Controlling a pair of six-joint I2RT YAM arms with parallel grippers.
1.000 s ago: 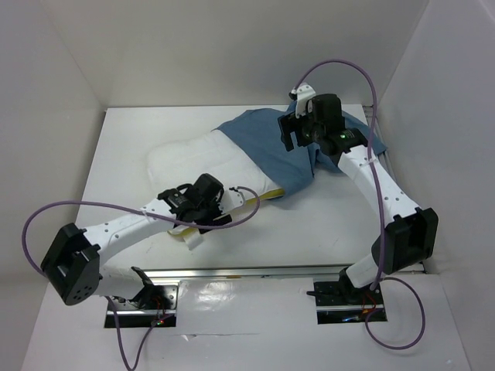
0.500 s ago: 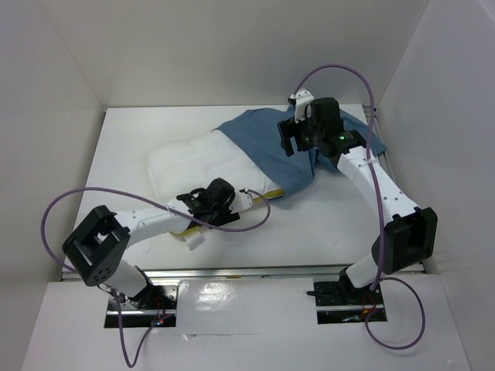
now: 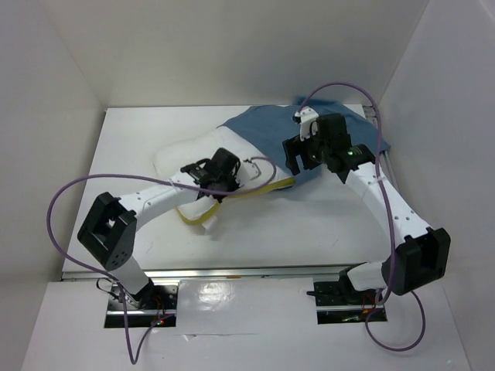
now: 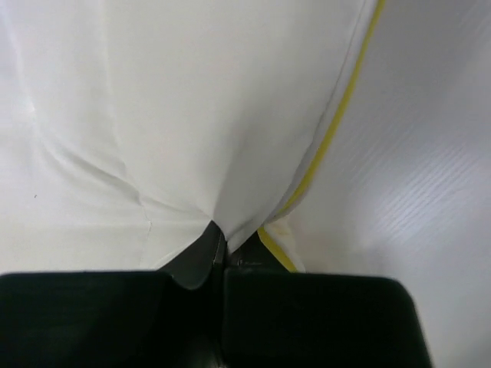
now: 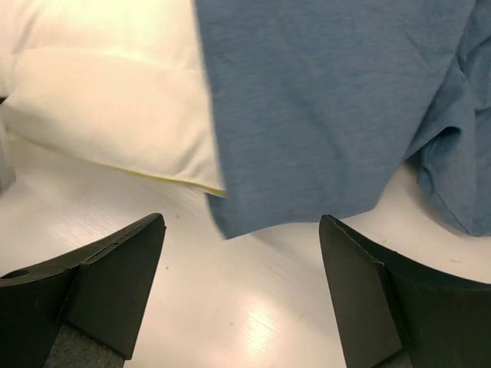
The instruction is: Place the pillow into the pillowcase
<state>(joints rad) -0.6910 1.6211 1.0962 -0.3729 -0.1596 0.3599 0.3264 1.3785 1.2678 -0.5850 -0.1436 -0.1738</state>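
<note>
Left arm [image 3: 151, 199] and right arm [image 3: 390, 205]: white links, black joint blocks [image 3: 108, 230], a purple cable [image 3: 52, 216] looping off each. Fingers [image 5: 115, 280] black, blunt, matte.

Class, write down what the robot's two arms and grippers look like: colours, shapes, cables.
The left arm and right arm have white links joined by blocky black joint housings. A thin purple cable loops loosely beside each. The left gripper and right gripper are black, with two chunky fingers each.
</note>
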